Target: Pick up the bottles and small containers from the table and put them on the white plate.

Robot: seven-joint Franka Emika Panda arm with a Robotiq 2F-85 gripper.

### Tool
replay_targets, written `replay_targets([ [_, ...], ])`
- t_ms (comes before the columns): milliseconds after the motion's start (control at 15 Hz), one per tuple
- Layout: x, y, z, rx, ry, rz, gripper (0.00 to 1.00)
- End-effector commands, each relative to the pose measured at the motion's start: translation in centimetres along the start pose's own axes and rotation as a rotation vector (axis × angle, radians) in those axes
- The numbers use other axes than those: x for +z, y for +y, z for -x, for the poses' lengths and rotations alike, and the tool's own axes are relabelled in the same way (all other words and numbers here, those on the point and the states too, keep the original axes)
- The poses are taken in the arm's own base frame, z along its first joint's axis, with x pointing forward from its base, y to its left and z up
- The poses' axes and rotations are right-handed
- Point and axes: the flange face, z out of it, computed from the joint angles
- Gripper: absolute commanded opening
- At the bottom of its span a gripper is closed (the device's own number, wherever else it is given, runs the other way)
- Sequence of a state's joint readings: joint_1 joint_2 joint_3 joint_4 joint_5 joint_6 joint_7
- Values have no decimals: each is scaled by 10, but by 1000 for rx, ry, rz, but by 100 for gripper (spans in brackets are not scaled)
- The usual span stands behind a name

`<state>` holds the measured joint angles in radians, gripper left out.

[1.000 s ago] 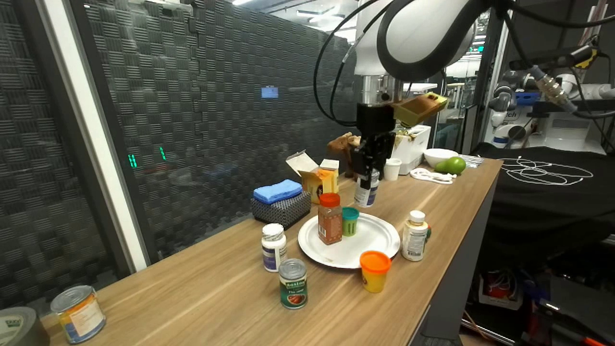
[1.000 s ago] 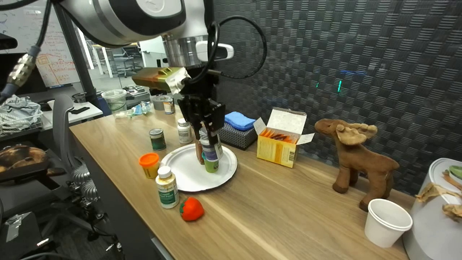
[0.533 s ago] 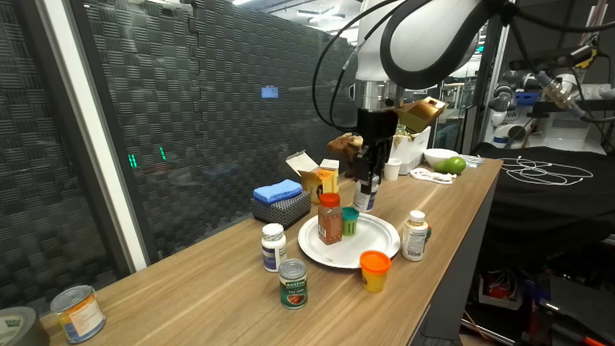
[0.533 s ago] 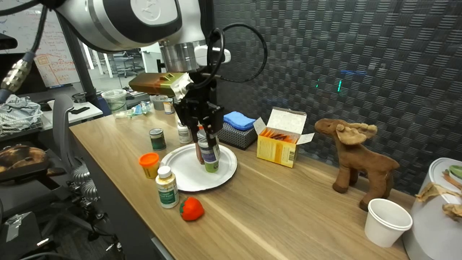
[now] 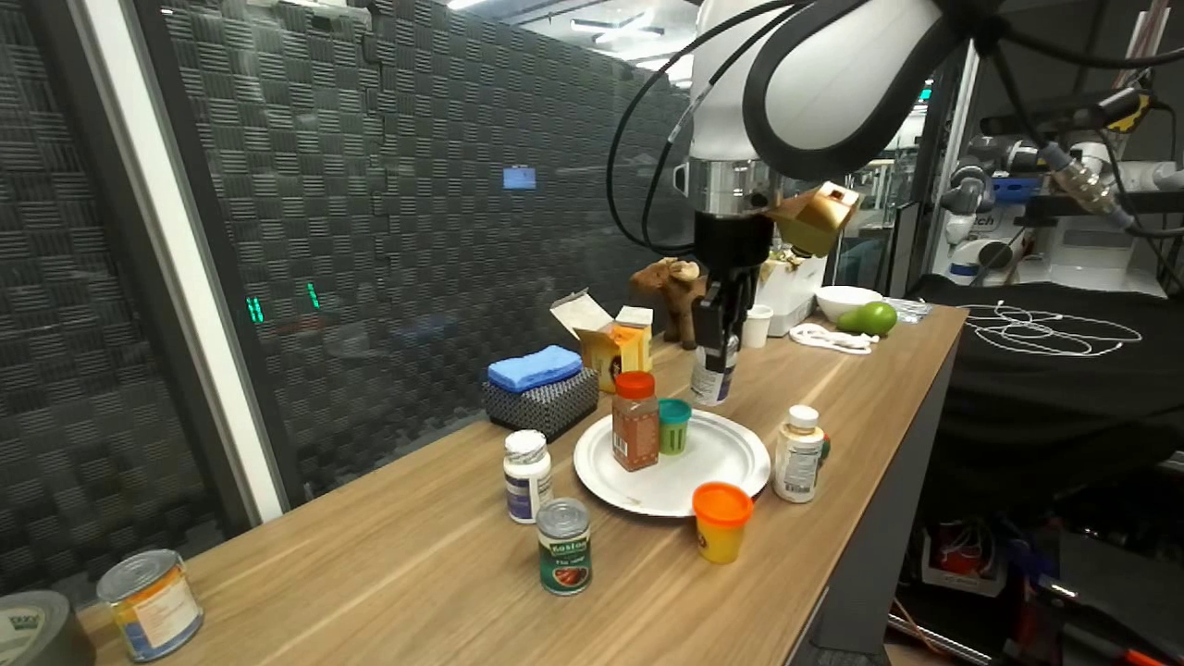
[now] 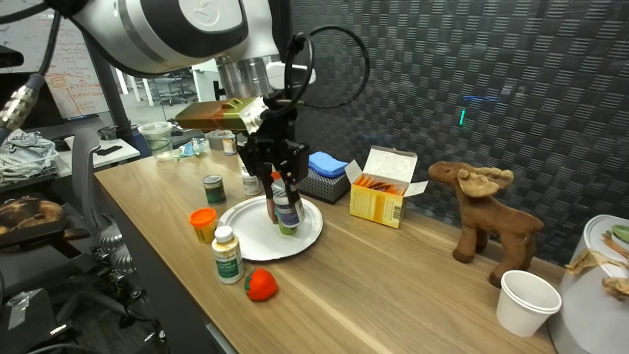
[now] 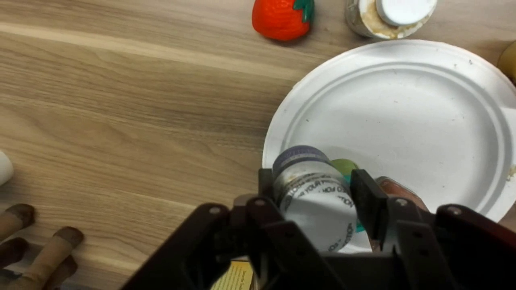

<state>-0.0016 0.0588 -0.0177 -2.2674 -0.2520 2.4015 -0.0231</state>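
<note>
Since the earlier frames, the pill bottle has moved slightly lower in both exterior views; everything standing around it has stayed put. Your gripper pinches it by its sides, tilted, apparently in the air near the edge of the white plate; whether it is wholly over the rim, I cannot tell. To place it well, steer clear of the green cup and spice bottle, the 2 items already on the plate, and aim for the wide bare part toward the green-labelled bottle. Straighten it, lower gently until its base sits flat, and only then let go, rising straight up to spare its neighbours.
</note>
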Motion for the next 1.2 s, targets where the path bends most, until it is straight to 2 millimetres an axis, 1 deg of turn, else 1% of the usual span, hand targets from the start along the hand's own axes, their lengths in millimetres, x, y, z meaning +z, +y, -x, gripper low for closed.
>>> replay_targets([
  [0, -4, 1, 8, -45, -7, 9, 26],
  [400, 9, -2, 9, -125, -48, -43, 26],
  [733, 18, -5, -1, -160, -57, -99, 26],
  [1133, 42, -5, -19, -143, -75, -88, 26],
])
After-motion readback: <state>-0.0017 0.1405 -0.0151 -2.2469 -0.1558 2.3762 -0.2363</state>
